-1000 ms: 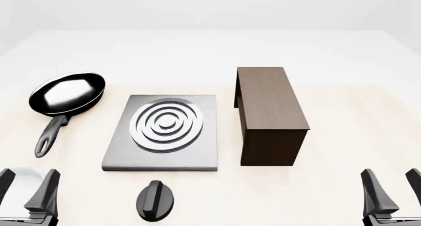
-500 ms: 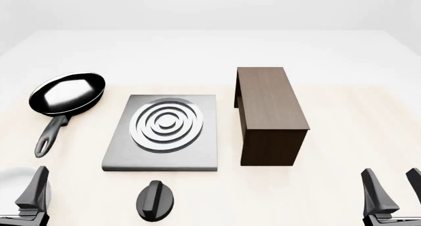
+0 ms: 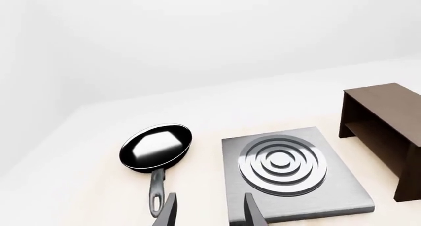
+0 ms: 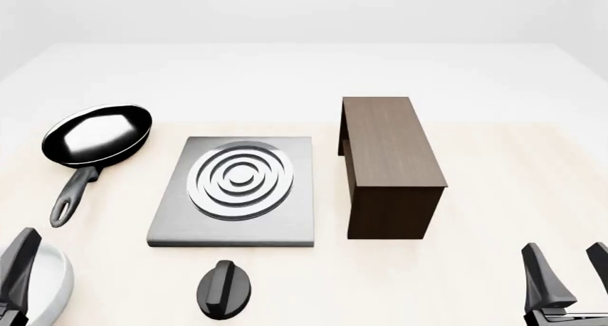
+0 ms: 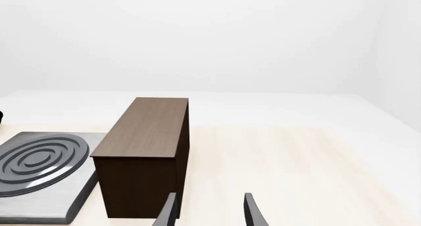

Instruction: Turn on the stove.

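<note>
The stove is a flat grey plate (image 4: 233, 198) with silver burner rings, in the middle of the table. Its black round knob (image 4: 225, 289) with a raised bar lies just in front of the plate. My left gripper (image 3: 209, 215) is open and empty; in the front view only one finger (image 4: 21, 258) shows, at the bottom left, well left of the knob. My right gripper (image 4: 573, 275) is open and empty at the bottom right, far from the knob. The plate also shows in the left wrist view (image 3: 296, 179) and the right wrist view (image 5: 39, 169). The knob is out of both wrist views.
A black frying pan (image 4: 98, 134) lies left of the plate, handle toward me; it also shows in the left wrist view (image 3: 156, 147). A dark brown wooden box (image 4: 389, 162) stands right of the plate, open side facing the plate, and is left of the middle in the right wrist view.
My left gripper has swung to the left; one finger has left the front view and more of the white dish on the table shows. The right arm, knob and plate have not moved.
</note>
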Controlling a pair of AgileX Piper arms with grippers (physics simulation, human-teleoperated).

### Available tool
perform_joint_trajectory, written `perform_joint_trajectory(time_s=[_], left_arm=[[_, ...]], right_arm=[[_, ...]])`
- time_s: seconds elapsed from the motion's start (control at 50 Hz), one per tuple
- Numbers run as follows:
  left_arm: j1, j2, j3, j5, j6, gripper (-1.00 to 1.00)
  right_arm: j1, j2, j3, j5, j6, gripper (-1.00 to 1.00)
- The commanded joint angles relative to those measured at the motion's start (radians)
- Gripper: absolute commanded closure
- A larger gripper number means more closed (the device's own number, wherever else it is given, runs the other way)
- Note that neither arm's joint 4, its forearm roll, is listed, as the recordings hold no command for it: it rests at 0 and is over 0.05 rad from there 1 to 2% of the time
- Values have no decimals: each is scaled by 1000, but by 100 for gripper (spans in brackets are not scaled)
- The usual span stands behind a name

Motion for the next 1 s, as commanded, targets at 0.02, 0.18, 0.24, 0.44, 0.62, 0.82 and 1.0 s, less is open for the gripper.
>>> perform_joint_trajectory(time_s=[0.02, 0.18, 0.24, 0.44, 0.62, 0.82, 1.0], left_arm=[[-47, 7, -39, 39, 28, -100], [-57, 106, -82, 52, -38, -100], [-62, 149, -111, 63, -73, -100], [-35, 265, -159, 94, -123, -100], [-57, 354, -149, 76, -157, -100], [-65, 430, -130, 47, -153, -100], [-84, 561, -79, -47, -171, -100]], right_arm=[[0, -1, 2, 0, 2, -100], [0, -1, 2, 0, 2, -100], [0, -1, 2, 0, 2, -100], [0, -2, 2, 0, 1, -100], [0, -1, 2, 0, 2, -100], [0, -1, 2, 0, 2, -100], [-1, -1, 2, 0, 2, -100]])
